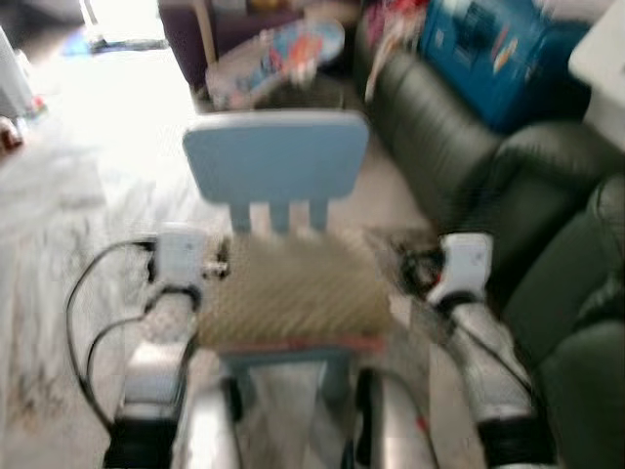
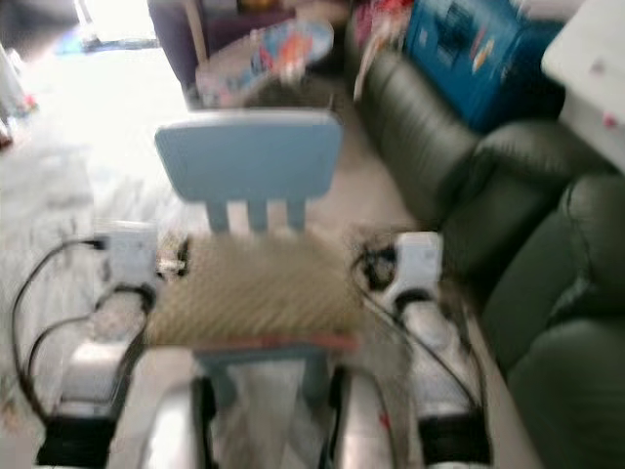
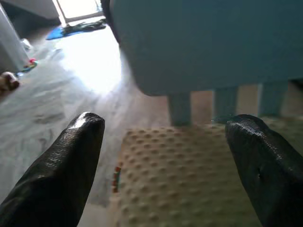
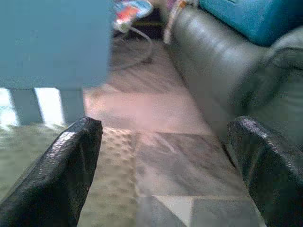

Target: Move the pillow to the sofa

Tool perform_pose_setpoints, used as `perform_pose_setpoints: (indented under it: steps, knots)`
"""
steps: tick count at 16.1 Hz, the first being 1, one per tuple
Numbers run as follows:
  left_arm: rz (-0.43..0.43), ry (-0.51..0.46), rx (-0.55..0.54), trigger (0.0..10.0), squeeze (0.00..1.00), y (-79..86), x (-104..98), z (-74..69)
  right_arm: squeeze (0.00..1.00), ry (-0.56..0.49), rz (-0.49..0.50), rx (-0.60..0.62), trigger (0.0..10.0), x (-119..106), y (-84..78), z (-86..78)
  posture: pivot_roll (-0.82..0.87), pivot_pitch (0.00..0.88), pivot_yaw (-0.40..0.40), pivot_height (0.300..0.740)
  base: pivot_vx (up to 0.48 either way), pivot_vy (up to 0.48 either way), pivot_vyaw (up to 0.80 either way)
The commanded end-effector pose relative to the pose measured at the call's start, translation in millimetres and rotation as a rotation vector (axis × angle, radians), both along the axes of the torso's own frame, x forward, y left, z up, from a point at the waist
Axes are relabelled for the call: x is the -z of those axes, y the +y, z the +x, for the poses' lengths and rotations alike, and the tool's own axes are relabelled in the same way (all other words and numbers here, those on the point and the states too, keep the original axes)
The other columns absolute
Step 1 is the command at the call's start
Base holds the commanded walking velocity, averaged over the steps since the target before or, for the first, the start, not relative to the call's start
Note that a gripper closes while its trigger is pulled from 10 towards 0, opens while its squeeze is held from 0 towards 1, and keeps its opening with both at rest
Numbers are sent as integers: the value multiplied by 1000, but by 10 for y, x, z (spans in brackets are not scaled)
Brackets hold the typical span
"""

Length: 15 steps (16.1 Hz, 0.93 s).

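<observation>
Beige and dimpled, the pillow [image 1: 293,293] you are after lies flat on the seat of a small pale-blue chair [image 1: 278,161], covering it from the slatted backrest to the front edge, where a thin red strip runs along the pillow's near side. Both head views are smeared by motion, so you can read the pillow's bumps properly only from the wrists; the chair's legs and the robot's body at the bottom of the head views are just grey shapes.

Your left gripper [image 3: 165,165] is at the pillow's left edge, fingers [image 3: 71,161] spread wide apart, one over the bare floor beside the chair, the other over the pillow, closing on nothing. Your right gripper [image 4: 161,165] is at the pillow's right edge, likewise spread wide and holding nothing, one finger [image 4: 61,165] over the pillow, the other toward the sofa. You cannot tell from these pictures whether either fingertip touches the fabric.

Right of the chair, the dark sofa [image 1: 459,147] runs back along the room; its nearer cushions are cut off at the frame's right edge. On its far end sits a blue box [image 1: 498,49], partly cropped, its print unreadable. Behind the chair lies a pale, colourful object [image 1: 283,54] too blurred to name. Glare washes out the marble floor [image 1: 88,186] on the left.
</observation>
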<state>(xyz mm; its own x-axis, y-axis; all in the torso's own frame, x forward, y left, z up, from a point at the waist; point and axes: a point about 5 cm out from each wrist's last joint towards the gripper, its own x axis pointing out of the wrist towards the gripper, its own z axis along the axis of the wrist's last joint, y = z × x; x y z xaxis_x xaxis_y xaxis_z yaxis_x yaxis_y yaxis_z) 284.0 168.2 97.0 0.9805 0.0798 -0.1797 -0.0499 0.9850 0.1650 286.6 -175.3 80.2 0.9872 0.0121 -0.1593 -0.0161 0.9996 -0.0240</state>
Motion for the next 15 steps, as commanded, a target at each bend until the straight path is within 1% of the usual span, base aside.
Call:
perform_pose_setpoints:
  steps: [1,2,3,4,5,6,7,8,9,11,12,13,15]
  knots:
    - [31,54,-40,10000,0,129,80,-26,0,63,29,1,10000,73,48,-10,27,14,-23,566,0,0,0]
    - [21,110,-37,10000,0,159,161,-60,0,111,35,-1,10000,138,34,-32,28,22,-28,566,0,0,0]
    - [9,143,-49,10000,620,186,207,-93,0,135,41,-7,10000,171,19,-57,29,30,-30,566,0,0,0]
    - [12,175,-59,10000,1000,234,251,-112,1000,166,37,-19,10000,204,0,-60,26,40,-30,566,0,0,0]
    - [20,201,-61,10000,1000,279,280,-126,1000,196,32,-25,10000,226,-25,-57,21,58,-28,566,0,0,0]
    - [34,228,-69,10000,1000,328,301,-105,1000,227,42,-31,10000,248,-60,-31,26,71,-26,566,0,0,0]
    - [34,228,-69,10000,1000,328,301,-105,1000,227,42,-31,10000,248,-60,-31,26,71,-26,566,0,0,0]
    - [39,264,-72,10000,1000,383,330,-60,1000,273,67,-42,10000,297,-70,11,29,102,-18,566,0,0,0]
    - [37,276,-69,10000,1000,401,338,-52,1000,289,76,-50,10000,314,-63,18,29,107,-17,566,0,0,0]
    - [-13,323,-74,10000,1000,436,404,-22,1000,314,113,-79,10000,336,9,61,29,140,-12,566,0,0,0]
    - [-30,346,-75,10000,1000,449,433,35,1000,327,143,-117,10000,352,116,103,31,169,-12,566,0,0,0]
    - [-32,347,-68,10000,1000,439,424,88,1000,334,128,-133,10000,366,163,131,35,188,-16,566,0,0,0]
    - [-25,351,-72,10000,1000,445,400,178,1000,359,120,-129,10000,418,180,168,47,232,-17,566,0,0,0]
